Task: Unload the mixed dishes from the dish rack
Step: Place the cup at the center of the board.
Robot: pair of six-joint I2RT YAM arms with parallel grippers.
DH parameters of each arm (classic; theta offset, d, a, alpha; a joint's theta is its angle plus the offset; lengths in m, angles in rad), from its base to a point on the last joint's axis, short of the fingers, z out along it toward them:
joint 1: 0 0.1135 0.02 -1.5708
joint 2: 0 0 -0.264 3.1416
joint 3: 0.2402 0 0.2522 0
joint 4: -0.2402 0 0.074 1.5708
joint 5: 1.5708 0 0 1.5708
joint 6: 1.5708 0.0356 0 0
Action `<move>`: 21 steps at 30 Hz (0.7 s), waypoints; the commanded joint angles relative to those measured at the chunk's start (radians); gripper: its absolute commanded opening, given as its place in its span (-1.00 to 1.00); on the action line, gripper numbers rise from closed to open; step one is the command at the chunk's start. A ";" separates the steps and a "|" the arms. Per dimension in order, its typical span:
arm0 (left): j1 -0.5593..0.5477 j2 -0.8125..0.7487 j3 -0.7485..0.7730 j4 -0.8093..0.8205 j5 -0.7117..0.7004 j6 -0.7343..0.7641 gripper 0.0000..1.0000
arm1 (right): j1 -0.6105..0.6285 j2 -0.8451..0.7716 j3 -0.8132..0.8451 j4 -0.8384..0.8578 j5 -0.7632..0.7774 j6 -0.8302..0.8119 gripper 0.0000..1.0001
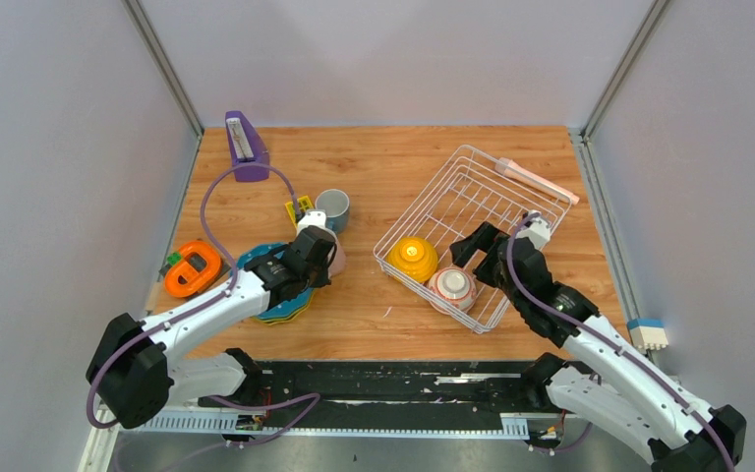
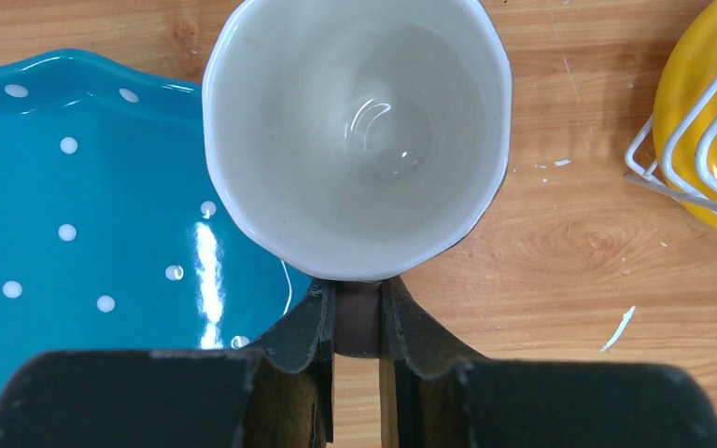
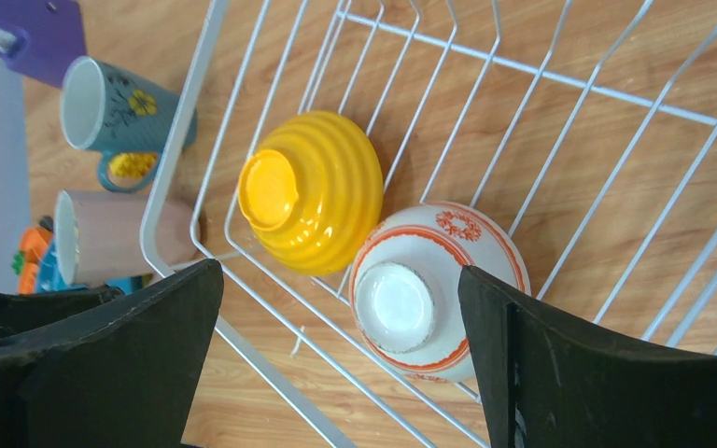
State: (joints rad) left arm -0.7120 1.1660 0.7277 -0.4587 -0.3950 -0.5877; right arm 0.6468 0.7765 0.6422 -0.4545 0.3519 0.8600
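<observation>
My left gripper [image 2: 358, 313] is shut on the handle of the pink mug [image 2: 355, 131], whose white inside faces the wrist camera. From above, the mug [image 1: 335, 260] is at the right edge of the stacked plates [image 1: 283, 307], the teal dotted plate [image 2: 75, 215] on top. A blue mug [image 1: 333, 208] stands behind them. The white dish rack [image 1: 421, 203] holds an upturned yellow bowl [image 1: 412, 257] and an upturned red-rimmed bowl [image 1: 452, 287]. My right gripper [image 3: 341, 280] hangs open over the rack, with the red-rimmed bowl [image 3: 434, 289] just inside its right finger and the yellow one [image 3: 317, 191] beyond.
A purple holder [image 1: 246, 147] stands at the back left. An orange gadget [image 1: 194, 268] lies left of the plates, and a small yellow block [image 1: 300, 208] sits by the blue mug. A pink-white bar [image 1: 536, 179] lies on the rack's far rim.
</observation>
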 commanded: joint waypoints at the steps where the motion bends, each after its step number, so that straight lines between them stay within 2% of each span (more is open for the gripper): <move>1: -0.001 -0.008 0.063 0.099 -0.046 0.006 -0.49 | -0.007 0.082 0.078 -0.059 -0.097 -0.055 1.00; 7: -0.001 -0.015 0.061 0.075 -0.052 0.001 -0.12 | -0.011 0.157 0.108 -0.104 -0.127 -0.070 1.00; 21: -0.001 -0.051 0.044 0.073 0.012 0.007 0.73 | -0.049 0.202 0.099 -0.151 -0.205 -0.092 1.00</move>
State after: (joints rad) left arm -0.7120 1.1538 0.7483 -0.4259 -0.3904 -0.5823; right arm 0.6128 0.9684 0.7082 -0.5953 0.1852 0.7906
